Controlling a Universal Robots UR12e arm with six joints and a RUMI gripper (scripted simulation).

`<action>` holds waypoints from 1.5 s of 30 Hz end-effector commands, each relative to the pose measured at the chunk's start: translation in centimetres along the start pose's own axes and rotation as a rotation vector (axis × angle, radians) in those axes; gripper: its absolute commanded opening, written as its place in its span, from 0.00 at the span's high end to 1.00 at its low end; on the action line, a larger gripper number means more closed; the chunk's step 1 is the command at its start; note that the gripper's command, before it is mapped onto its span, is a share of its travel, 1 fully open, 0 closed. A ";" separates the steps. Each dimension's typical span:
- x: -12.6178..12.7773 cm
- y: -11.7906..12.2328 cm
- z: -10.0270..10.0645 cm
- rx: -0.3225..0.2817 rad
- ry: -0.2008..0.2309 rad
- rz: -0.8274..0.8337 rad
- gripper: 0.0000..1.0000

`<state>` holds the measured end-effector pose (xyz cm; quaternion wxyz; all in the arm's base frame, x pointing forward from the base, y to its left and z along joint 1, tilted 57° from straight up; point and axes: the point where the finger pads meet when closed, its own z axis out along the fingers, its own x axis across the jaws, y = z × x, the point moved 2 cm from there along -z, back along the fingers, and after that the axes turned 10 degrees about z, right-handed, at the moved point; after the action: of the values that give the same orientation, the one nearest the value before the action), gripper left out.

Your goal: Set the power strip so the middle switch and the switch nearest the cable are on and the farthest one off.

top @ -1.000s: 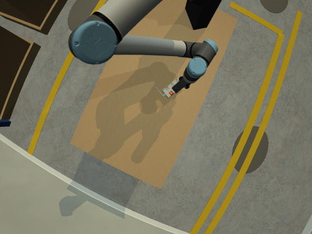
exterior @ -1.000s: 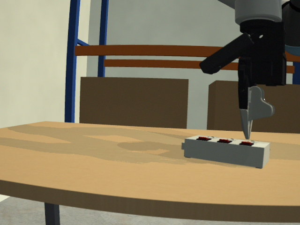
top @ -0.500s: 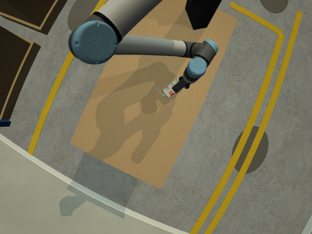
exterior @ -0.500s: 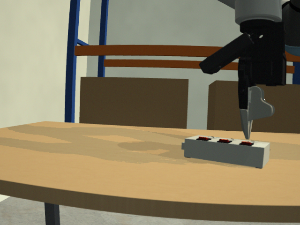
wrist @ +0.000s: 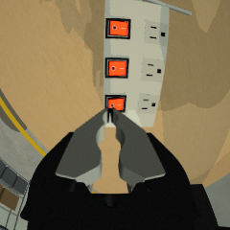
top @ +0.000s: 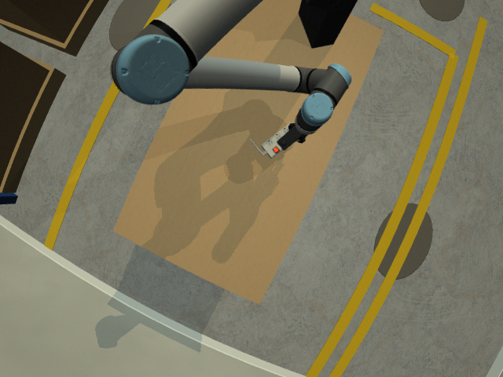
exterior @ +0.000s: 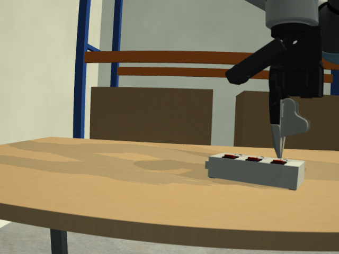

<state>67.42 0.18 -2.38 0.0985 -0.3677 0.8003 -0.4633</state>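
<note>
The gripper (wrist: 110, 113) is seen closed to its narrowest, the two grey fingers meeting in one point, nothing held between them. In the exterior view the gripper (exterior: 279, 153) is pointed straight down at the right of the frame, its tip placed on or just above the rightmost switch (exterior: 278, 162); actual contact cannot be told for sure. In the wrist view the tip is set against the lower edge of the nearest switch (wrist: 115, 103), centre of the frame.

The strip (exterior: 257, 172) is found right way up on the table (exterior: 109, 186), lower right of the exterior frame, switches facing up. Three red switches are lined along its top. In the wrist view the strip (wrist: 136, 57) runs from centre to top edge, with the middle switch (wrist: 117, 69) above the nearest one and the far switch (wrist: 119, 28) near the top, sockets (wrist: 148, 103) beside them on the right. The cable (wrist: 174, 7) is seen leaving the top end, so the switch under the tip is the one farthest from it. On/off positions cannot be read.

In the top view the strip (top: 271, 144) lies just right of centre on the table (top: 227, 243), partly covered by the gripper (top: 286, 140), with the arm (top: 244, 75) reaching in from the upper left.
</note>
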 end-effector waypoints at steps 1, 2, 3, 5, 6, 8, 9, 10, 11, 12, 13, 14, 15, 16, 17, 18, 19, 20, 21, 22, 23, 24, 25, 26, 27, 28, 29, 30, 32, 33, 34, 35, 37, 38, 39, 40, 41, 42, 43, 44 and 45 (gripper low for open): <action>0.0 0.0 0.2 0.000 -0.001 0.000 1.00; 0.0 0.0 0.2 0.000 -0.001 0.000 1.00; 0.0 0.0 0.2 0.000 -0.001 0.000 1.00; 0.0 0.0 0.2 0.000 -0.001 0.000 1.00; 0.0 0.0 0.3 0.000 -0.001 0.000 1.00; 0.0 0.0 0.4 0.000 -0.001 0.000 1.00; 0.0 0.0 0.4 0.000 -0.001 0.000 1.00; 0.0 0.0 0.5 0.000 -0.001 0.000 1.00; 0.0 0.0 0.5 0.000 -0.001 0.000 1.00; 0.0 0.0 0.5 0.000 -0.001 0.000 1.00; 0.0 0.0 0.5 0.000 -0.001 0.000 1.00; 0.0 0.0 0.6 0.000 -0.001 0.000 1.00; 0.0 0.0 0.6 0.000 -0.001 0.000 1.00; 0.0 0.0 0.6 0.000 -0.001 0.000 1.00; 0.0 0.0 0.6 0.000 -0.001 0.000 1.00; 0.0 0.0 0.6 0.000 -0.001 0.000 1.00; 0.0 0.0 0.6 0.000 -0.001 0.000 1.00; 0.0 0.0 0.6 0.000 -0.001 0.000 1.00; 0.0 0.0 0.6 0.000 -0.001 0.000 1.00; 0.0 0.0 0.6 0.000 -0.001 0.000 1.00; 0.0 0.0 0.6 0.000 -0.001 0.000 1.00; 0.0 0.0 0.6 0.000 -0.001 0.000 1.00; 0.0 0.0 0.6 0.000 -0.001 0.000 1.00; 0.0 0.0 0.6 0.000 -0.001 0.000 1.00; 0.0 0.0 0.6 0.000 -0.001 0.000 1.00; 0.0 0.0 0.6 0.000 -0.001 0.000 1.00; 0.0 0.0 0.6 0.000 -0.001 0.000 1.00; 0.0 0.0 0.6 0.000 -0.001 0.000 1.00; 0.0 0.0 0.6 0.000 -0.001 0.000 1.00; 0.0 0.0 0.6 0.000 -0.001 0.000 1.00; 0.0 0.0 0.6 0.000 -0.001 0.000 1.00; 0.0 0.0 0.6 0.000 -0.001 0.000 1.00; 0.0 0.0 0.6 0.000 -0.001 0.000 1.00; 0.0 0.0 0.6 0.000 -0.001 0.000 1.00; 0.0 0.0 0.5 0.000 -0.001 0.000 1.00; 0.0 0.0 0.4 0.000 -0.001 0.000 1.00; 0.0 0.0 0.2 0.000 -0.001 0.000 1.00; 0.0 0.0 0.0 0.000 -0.001 0.000 1.00; 0.0 0.0 -0.2 0.000 -0.001 0.000 1.00; 0.0 0.0 -0.5 0.000 -0.001 0.000 1.00; 0.0 0.0 -0.7 0.000 -0.001 0.000 1.00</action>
<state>67.52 0.04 -2.50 0.0985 -0.3677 0.8003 -0.4633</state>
